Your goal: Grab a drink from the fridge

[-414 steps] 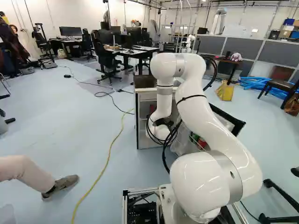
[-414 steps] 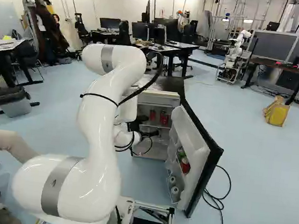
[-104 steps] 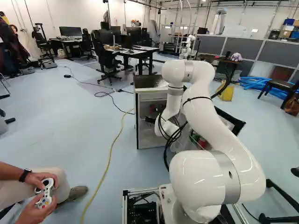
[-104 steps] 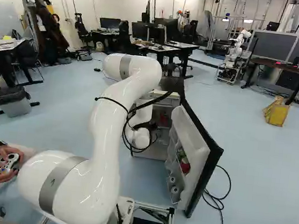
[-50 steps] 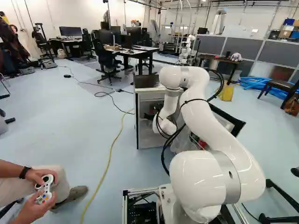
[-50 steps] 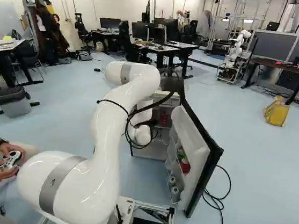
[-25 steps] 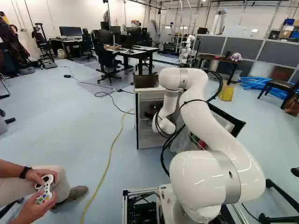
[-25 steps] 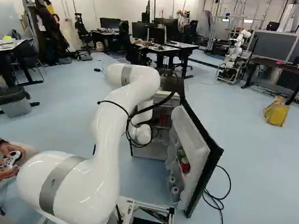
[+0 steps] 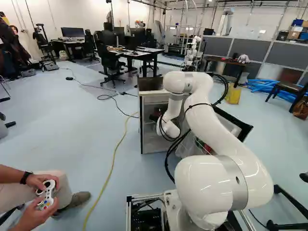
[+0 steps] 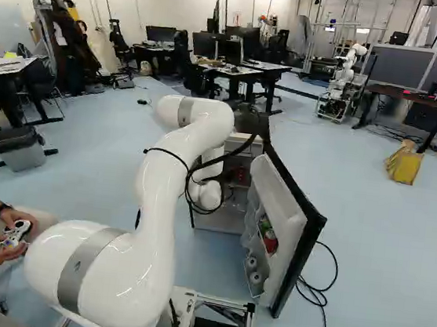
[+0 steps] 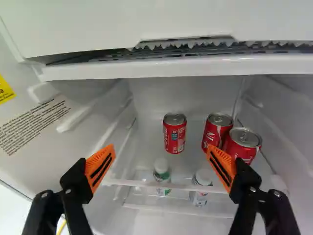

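Three red cans stand on the fridge (image 9: 147, 137) shelf (image 11: 146, 183): we see a lone can (image 11: 174, 137) ahead of the gap between the claw (image 9: 156, 115) fingers, plus a front can (image 11: 243, 146) and a rear can (image 11: 216, 129) close together beside it. We see the claw's fingers wide apart. Two white-capped bottles (image 11: 162, 167) sit below the shelf. We see the fridge door (image 10: 276, 198) open.
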You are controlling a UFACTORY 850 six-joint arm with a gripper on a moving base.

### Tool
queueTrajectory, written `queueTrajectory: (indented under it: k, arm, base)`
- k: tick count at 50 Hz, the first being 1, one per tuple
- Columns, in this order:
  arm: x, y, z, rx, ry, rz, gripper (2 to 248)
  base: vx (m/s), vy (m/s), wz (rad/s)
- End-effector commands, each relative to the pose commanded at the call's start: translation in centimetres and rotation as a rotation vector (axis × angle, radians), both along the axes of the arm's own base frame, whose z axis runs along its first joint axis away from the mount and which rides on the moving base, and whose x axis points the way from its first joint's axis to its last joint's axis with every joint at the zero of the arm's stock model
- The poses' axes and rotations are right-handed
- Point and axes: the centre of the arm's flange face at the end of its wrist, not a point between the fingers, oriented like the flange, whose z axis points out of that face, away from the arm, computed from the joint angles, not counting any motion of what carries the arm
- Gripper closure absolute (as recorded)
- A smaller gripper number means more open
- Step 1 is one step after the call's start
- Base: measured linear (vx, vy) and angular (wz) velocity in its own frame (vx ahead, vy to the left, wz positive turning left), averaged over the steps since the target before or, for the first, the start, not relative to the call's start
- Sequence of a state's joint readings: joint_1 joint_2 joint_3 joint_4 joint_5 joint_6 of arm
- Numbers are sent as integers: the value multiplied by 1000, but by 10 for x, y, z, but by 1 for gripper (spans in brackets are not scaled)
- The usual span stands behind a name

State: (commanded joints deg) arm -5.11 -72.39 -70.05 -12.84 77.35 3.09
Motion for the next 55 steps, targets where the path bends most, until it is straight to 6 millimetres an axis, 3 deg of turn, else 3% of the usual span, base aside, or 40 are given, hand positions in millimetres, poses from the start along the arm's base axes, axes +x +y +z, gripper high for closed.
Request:
queueTrajectory:
  k: [55]
  arm:
    - [15, -7, -7, -7, -3, -78, 5]
  base:
    - [0, 0, 0]
